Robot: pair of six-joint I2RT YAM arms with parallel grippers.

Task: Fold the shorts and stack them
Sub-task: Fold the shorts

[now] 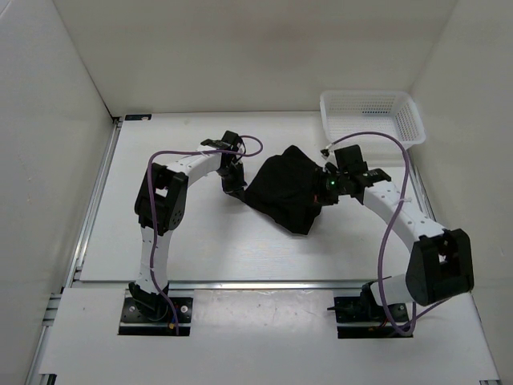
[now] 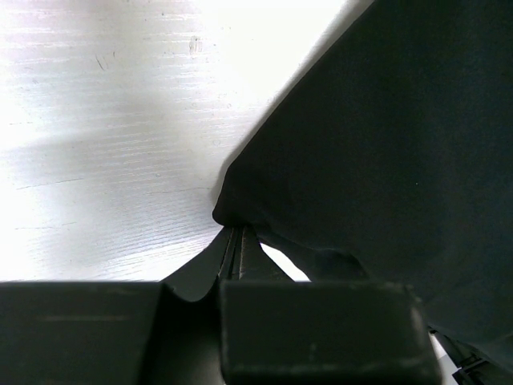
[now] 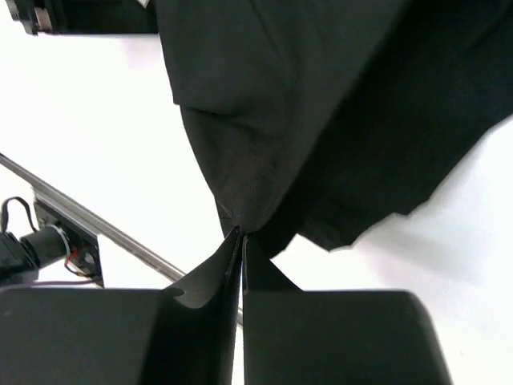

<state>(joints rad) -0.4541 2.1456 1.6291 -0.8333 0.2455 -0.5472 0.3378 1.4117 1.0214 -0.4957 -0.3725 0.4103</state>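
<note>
While pinched, shorts [image 1: 282,192] between both jaws

The left gripper [image 2: 238,234] is pinching a bunched edge of the black shorts [image 2: 385,136], its jaws pressed tight together. The fabric is spreading up and to the right, hanging over the white table [image 2: 104,136], which is glaring bright on the left.

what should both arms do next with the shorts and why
Probably draw the left gripper and the right gripper apart, lifting slightly, to pull the shorts taut. Each gripper is shut on an edge of the fabric, and from above it lies bunched between them, not flat enough to fold.
</note>
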